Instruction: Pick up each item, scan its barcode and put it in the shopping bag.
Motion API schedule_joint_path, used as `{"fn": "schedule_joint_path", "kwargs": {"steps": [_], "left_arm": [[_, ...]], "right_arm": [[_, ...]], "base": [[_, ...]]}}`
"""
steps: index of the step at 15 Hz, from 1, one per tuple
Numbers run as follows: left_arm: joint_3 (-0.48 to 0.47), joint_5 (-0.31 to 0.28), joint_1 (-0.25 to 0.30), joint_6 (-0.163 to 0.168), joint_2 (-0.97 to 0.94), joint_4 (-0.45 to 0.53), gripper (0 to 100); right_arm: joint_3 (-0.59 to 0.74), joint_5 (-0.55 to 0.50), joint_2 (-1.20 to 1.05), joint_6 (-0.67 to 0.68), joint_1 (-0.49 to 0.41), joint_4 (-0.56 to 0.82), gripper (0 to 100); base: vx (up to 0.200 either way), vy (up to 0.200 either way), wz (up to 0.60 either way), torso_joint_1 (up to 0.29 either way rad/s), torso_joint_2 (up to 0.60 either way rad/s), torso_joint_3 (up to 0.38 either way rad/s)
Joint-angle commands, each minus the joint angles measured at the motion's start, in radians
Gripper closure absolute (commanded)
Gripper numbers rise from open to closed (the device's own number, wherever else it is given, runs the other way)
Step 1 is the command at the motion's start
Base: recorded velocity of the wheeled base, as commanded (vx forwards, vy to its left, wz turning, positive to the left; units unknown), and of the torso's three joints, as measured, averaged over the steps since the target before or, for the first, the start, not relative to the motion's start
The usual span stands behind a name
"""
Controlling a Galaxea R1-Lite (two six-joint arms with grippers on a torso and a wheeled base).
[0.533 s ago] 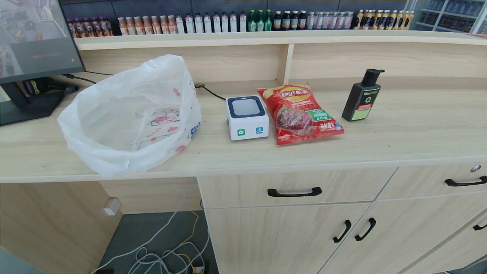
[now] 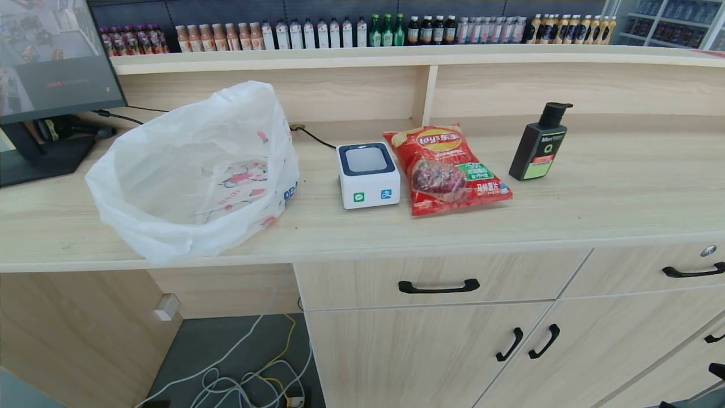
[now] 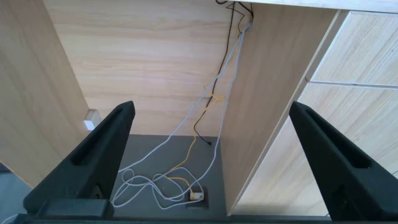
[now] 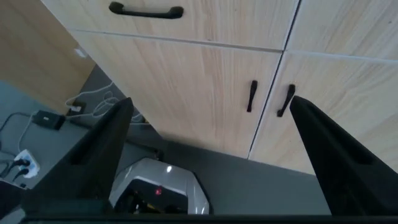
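Head view: On the counter (image 2: 595, 204), the open white shopping bag (image 2: 187, 175) sits at the left. The barcode scanner (image 2: 368, 173) is just beside the red chip bag (image 2: 444, 170), and a dark pump bottle (image 2: 538, 144) stands farther right. These 2 items have not moved. A small dark shape (image 2: 717, 370) has newly appeared at the lower right edge, possibly the right arm, so picking looks about to begin.

Left wrist view: The left tool (image 3: 211, 109), released and empty, hangs below the counter above floor cables (image 3: 161, 186).

Right wrist view: The right tool (image 4: 211, 102), released and empty, faces the cabinet doors (image 4: 205, 81).
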Motion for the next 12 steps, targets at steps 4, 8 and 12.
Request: {"fn": "schedule_joint_path", "kwargs": {"steps": [4,8,12], "left_arm": [[0.000,0.000,0.000,0.000,0.000,0.001,0],[0.000,0.000,0.000,0.000,0.000,0.000,0],[0.000,0.000,0.000,0.000,0.000,0.000,0]], "right_arm": [[-0.100,-0.004,0.347,-0.232,0.032,-0.138,0],[-0.226,-0.020,0.598,-0.272,0.052,-0.467,0],[-0.295,-0.074,0.626,-0.238,0.081,-0.473,0]], "base": [[0.000,0.000,0.00,0.000,0.00,0.000],[0.000,0.000,0.00,0.000,0.00,0.000],[0.000,0.000,0.00,0.000,0.00,0.000]]}}
